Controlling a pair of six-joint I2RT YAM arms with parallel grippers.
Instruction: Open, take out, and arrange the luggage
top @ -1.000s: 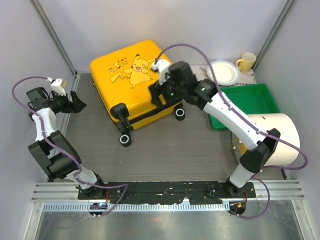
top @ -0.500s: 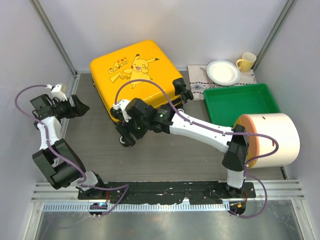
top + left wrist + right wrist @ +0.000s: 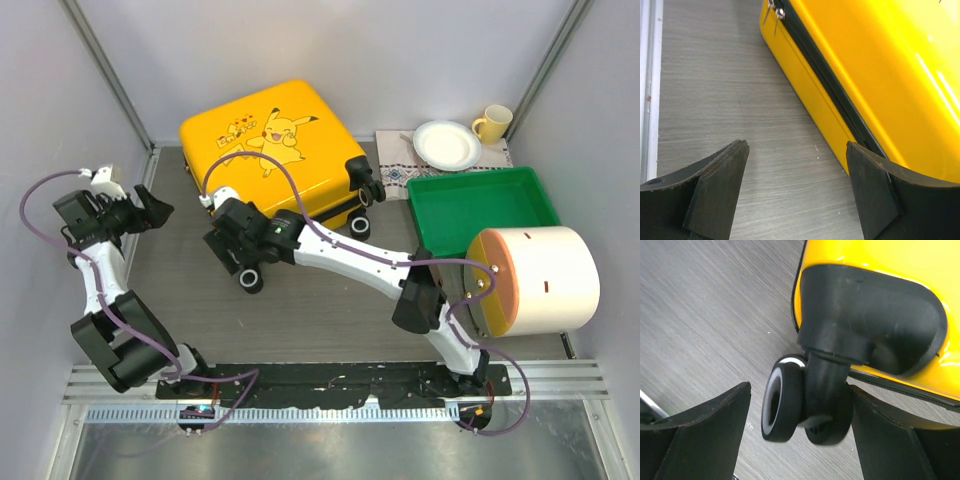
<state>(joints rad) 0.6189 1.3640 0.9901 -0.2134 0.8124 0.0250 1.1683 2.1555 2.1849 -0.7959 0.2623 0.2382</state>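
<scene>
The luggage [image 3: 270,150], a yellow suitcase with a cartoon print, lies flat and zipped shut at the back of the table. My right gripper [image 3: 243,265] reaches across to its near left corner. In the right wrist view it [image 3: 800,390] stands open astride a black caster wheel [image 3: 790,402], with the right finger close against the wheel. My left gripper [image 3: 160,210] hovers open to the left of the luggage. In the left wrist view its jaws [image 3: 797,150] hold nothing, and the black zipper seam [image 3: 830,85] and the zipper pulls [image 3: 774,12] run past its right finger.
A green tray [image 3: 480,205] and a large cream cylinder with an orange end [image 3: 540,280] sit at the right. A white plate [image 3: 447,145] and a yellow mug [image 3: 493,122] stand on a cloth behind them. A metal rail [image 3: 650,75] edges the table's left side.
My right arm has swept from the luggage's right front corner leftward along its near edge to the left wheel. The left gripper has shifted only slightly.
</scene>
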